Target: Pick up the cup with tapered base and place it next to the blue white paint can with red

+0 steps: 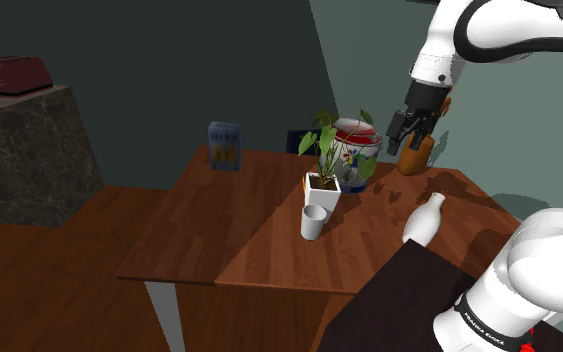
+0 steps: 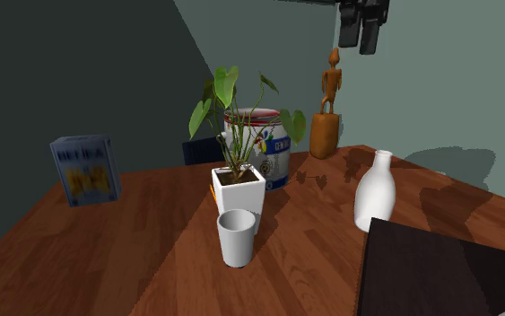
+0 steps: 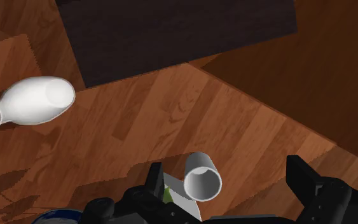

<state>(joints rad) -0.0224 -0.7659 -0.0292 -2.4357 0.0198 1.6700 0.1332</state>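
Note:
The cup (image 1: 313,222) is a plain pale tumbler that narrows toward its base, standing upright on the wooden table (image 1: 259,240) just in front of a potted plant (image 1: 322,188). It also appears as the cup (image 2: 237,237) and, well below the hand, the cup (image 3: 203,175). Behind the plant stands the blue and white paint can (image 1: 357,148) with a red rim, also seen as the can (image 2: 257,148). My gripper (image 1: 404,135) hangs open and empty high above the table's far side; its gripper (image 2: 361,36) and gripper (image 3: 228,181) views show the fingers apart.
A white bottle (image 1: 424,218) stands near the dark stand top (image 2: 439,269). A wooden figurine (image 2: 328,112) rises beside the can, under the hand. A blue box (image 1: 224,146) sits at the table's far edge. A red toaster (image 1: 9,73) rests on a stone counter.

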